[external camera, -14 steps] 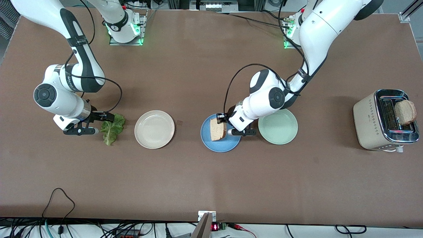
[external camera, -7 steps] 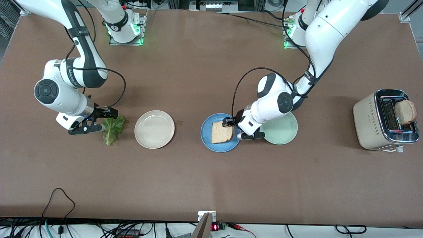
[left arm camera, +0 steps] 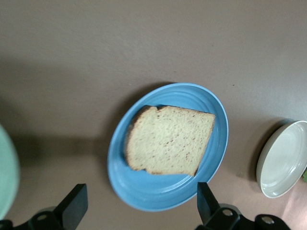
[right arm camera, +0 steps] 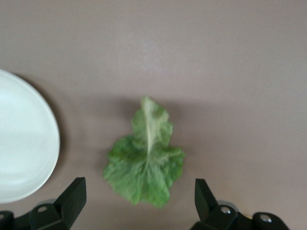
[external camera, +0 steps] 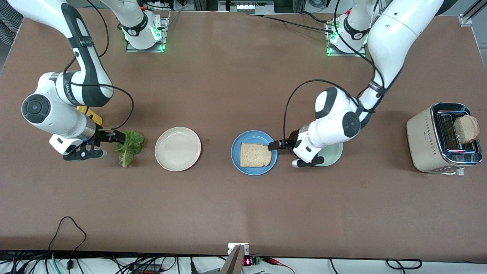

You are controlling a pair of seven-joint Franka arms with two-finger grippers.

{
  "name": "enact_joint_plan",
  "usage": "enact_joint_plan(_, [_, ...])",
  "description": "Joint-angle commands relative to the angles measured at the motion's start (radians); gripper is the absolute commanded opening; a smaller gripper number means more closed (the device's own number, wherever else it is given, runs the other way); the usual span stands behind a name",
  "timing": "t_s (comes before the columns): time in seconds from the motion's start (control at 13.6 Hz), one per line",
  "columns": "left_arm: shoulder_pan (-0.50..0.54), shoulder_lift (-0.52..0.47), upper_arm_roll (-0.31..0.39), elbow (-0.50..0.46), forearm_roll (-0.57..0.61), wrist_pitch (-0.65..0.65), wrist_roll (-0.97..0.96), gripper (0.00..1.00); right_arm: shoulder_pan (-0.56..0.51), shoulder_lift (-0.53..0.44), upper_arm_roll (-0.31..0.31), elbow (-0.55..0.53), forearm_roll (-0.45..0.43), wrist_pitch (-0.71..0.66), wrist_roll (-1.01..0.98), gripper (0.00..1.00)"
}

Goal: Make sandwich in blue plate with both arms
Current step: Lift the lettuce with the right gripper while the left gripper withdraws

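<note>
Blue round glossy plate point(external camera: 254, 153) holds square speckled bread slice point(external camera: 255, 155). Left gripper point(external camera: 291, 154) at its 3 o'clock, fingers apart, empty. Right gripper point(external camera: 99, 146), fingers apart, at 9 o'clock of crinkled green lettuce leaf point(external camera: 129, 147).

Left gripper point(external camera: 284, 153) and right gripper point(external camera: 102, 145) both spread wide, apparently empty, arms bent low.

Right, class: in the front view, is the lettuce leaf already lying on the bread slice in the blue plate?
No: the lettuce leaf lies on the table beside the cream plate, while the bread slice sits bare in the blue plate.
</note>
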Motion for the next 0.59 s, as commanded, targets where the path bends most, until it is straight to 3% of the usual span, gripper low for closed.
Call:
enact_joint_plan(0.0, [0.085, -0.152, 0.0, -0.035, -0.007, -0.154, -0.003, 1.0, -0.015, 0.089, 0.007, 0.034, -0.002, 0.084, -0.007, 1.0])
enact_joint_plan(0.22, [0.186, -0.205, 0.006, 0.006, 0.011, -0.305, 0.003, 1.0, -0.02, 0.169, 0.007, 0.035, 0.001, 0.166, -0.007, 1.0])
enact_joint_plan(0.52, [0.218, -0.216, 0.004, 0.143, 0.255, -0.507, 0.006, 1.0, -0.023, 0.215, 0.005, 0.035, 0.001, 0.223, 0.002, 1.0])
